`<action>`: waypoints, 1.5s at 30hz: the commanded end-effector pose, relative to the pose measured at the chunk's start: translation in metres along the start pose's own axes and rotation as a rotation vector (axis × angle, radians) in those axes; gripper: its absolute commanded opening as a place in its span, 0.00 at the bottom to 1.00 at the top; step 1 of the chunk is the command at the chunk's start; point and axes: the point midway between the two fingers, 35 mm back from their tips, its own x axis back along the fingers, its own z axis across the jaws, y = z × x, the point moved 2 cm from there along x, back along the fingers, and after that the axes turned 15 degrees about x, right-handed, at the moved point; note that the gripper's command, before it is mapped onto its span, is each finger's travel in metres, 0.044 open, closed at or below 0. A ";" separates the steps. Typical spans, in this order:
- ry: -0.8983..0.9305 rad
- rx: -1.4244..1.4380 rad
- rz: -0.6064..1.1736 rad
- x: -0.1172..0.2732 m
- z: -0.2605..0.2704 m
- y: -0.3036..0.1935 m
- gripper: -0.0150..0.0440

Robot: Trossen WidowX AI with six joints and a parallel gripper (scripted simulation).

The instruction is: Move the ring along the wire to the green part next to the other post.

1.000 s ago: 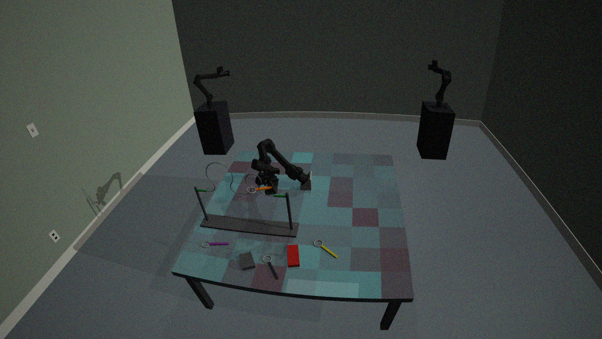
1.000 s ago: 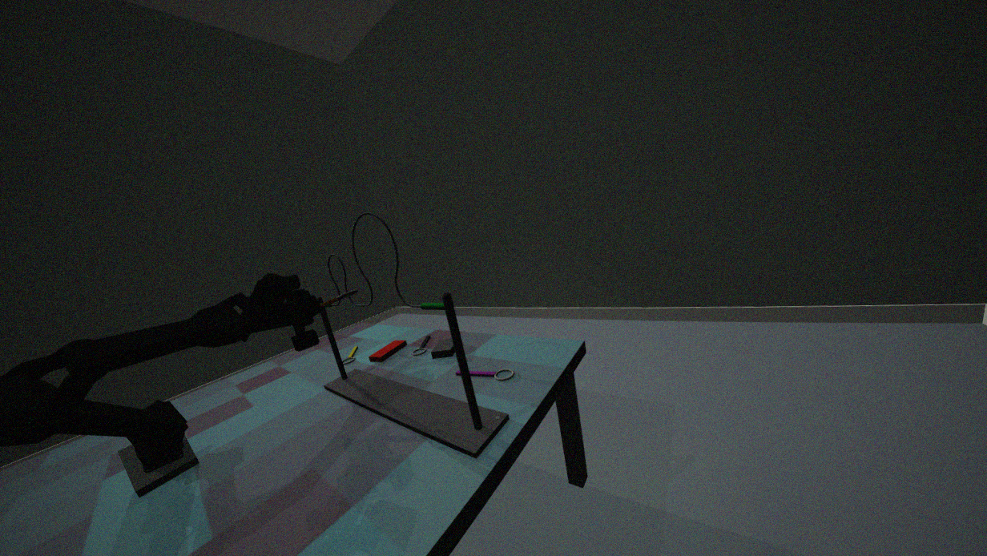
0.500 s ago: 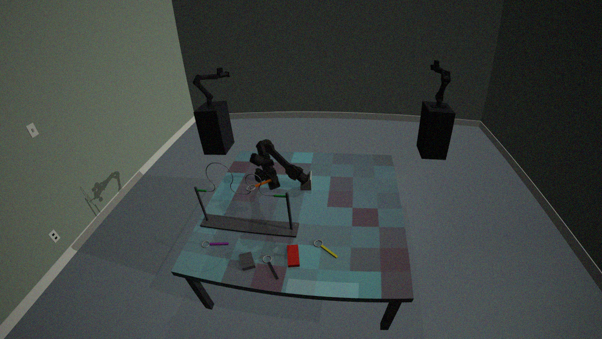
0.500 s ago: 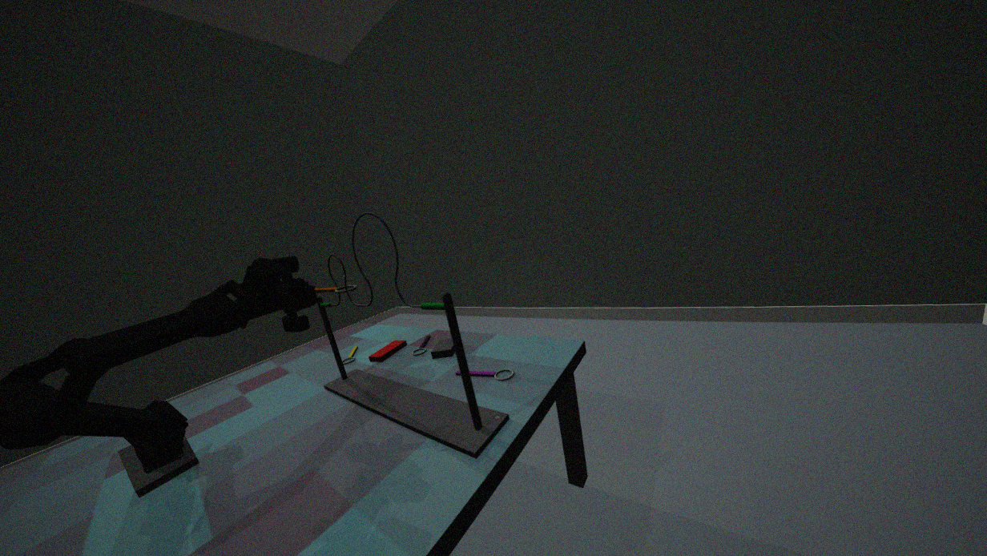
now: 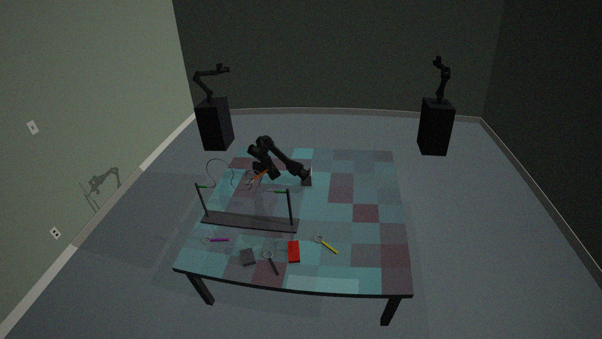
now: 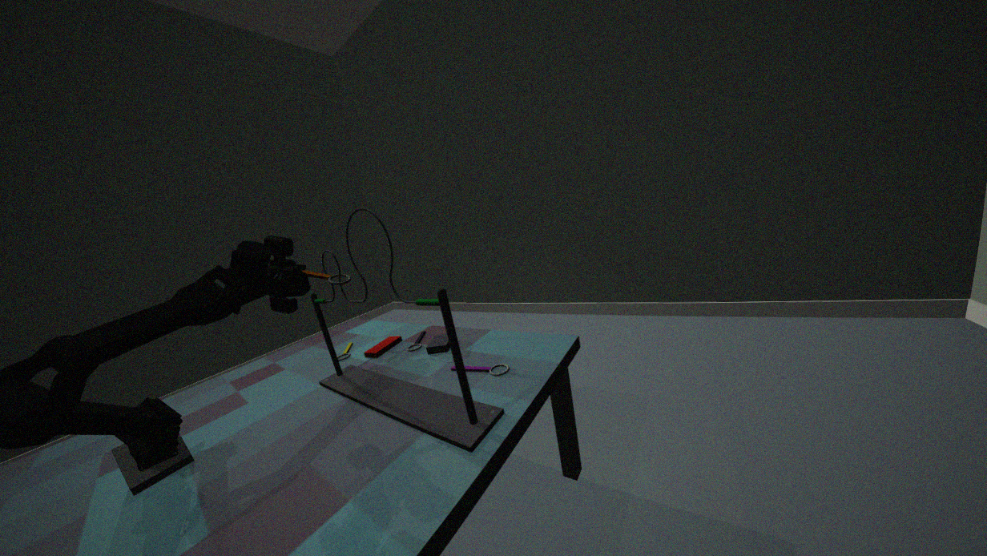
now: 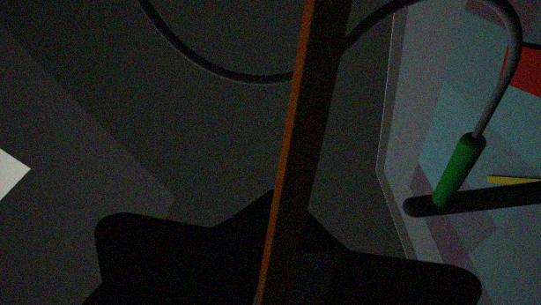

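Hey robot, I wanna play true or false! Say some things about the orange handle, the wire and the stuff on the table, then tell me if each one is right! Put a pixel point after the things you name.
1. The gripper (image 5: 269, 171) (image 6: 304, 269) is holding the orange handle (image 5: 260, 174) (image 6: 316, 275) (image 7: 292, 132). True.
2. The red block (image 5: 293, 250) (image 6: 383, 346) (image 7: 529, 70) is standing on top of the base plate. False: it lies on the table (image 5: 366, 212) (image 6: 269, 414), off the base plate (image 5: 252, 222) (image 6: 414, 402).
3. The ring with the purple handle (image 5: 220, 240) (image 6: 471, 368) lies on the table. True.
4. The ring with the yellow handle (image 5: 329, 247) (image 6: 348, 348) (image 7: 507, 180) hangs on the wire. False: it lies on the table.
5. Each end of the wire has a green part beside a post. True.
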 end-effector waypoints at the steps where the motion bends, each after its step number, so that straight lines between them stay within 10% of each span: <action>1: 0.018 -0.031 0.002 0.001 0.008 0.003 0.00; 45: -0.352 0.598 0.028 0.005 -0.025 0.007 0.00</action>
